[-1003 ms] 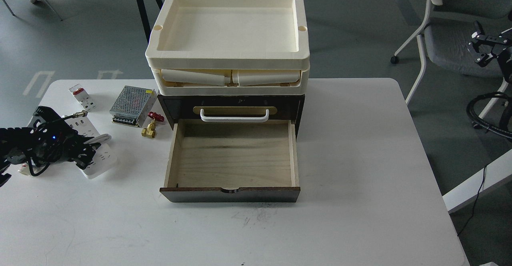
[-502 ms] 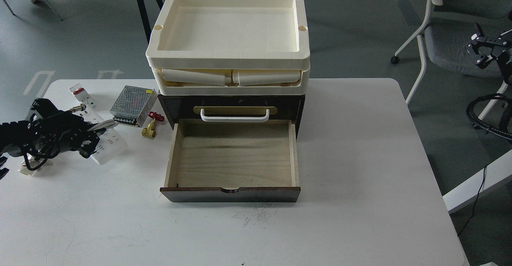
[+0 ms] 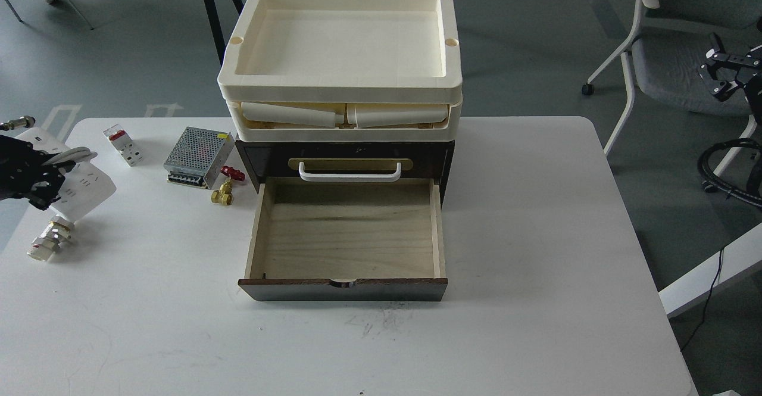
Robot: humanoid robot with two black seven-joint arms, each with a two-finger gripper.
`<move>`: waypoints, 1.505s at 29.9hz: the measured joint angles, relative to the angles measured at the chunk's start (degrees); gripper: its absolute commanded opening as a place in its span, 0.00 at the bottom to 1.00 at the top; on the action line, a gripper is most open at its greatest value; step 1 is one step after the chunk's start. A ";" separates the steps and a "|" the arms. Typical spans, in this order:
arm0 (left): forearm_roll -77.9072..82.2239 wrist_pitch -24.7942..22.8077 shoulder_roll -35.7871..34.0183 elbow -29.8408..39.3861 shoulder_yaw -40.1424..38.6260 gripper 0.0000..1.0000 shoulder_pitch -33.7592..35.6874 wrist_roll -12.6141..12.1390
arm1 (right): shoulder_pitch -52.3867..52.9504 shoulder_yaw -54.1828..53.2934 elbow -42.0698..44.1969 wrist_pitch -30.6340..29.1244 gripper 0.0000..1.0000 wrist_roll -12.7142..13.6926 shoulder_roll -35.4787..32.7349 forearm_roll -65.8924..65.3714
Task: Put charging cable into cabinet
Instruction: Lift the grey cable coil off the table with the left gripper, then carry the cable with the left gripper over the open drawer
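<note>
Charging cable (image 3: 83, 190) in left pincer (image 3: 41, 184), long axis tilted down-right.

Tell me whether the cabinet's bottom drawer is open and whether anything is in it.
Open and empty: the drawer of the cabinet is pulled forward, its bare pale wood floor fully visible.

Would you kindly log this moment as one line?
left hand: holding power strip, lifted at table's left edge | drawer: open, empty | right hand: idle, off table

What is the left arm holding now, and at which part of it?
The left gripper holds the white power strip near its middle, where the cord is wrapped; the strip is off the table. The right gripper holds nothing.
</note>
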State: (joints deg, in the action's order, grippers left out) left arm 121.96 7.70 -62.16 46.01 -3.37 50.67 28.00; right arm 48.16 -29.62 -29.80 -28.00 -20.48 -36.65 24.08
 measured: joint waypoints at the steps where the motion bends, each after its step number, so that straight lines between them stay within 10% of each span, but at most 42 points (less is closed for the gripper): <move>1: -1.98 -1.14 -2.66 3.68 -0.03 0.00 0.37 -0.01 | 0.00 0.00 0.00 0.00 1.00 0.00 0.00 0.00; 11: -21.83 -21.52 -20.78 35.47 -0.90 0.00 5.87 -0.01 | -0.09 0.00 0.03 0.00 1.00 0.00 0.00 -0.06; 21: -46.65 -34.16 -17.81 43.96 -2.35 0.00 6.41 -0.03 | -0.19 0.00 0.13 0.00 1.00 0.00 -0.49 -0.09; 45: -73.74 -27.98 1.65 42.43 -2.49 0.00 -0.46 0.00 | -2.27 -0.10 0.11 0.00 1.00 0.00 -2.29 -0.01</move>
State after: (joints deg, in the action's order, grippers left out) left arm 48.22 -20.29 -60.51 88.43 -5.86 50.21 28.00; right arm 45.89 -29.72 -29.68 -28.00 -20.48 -38.95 24.07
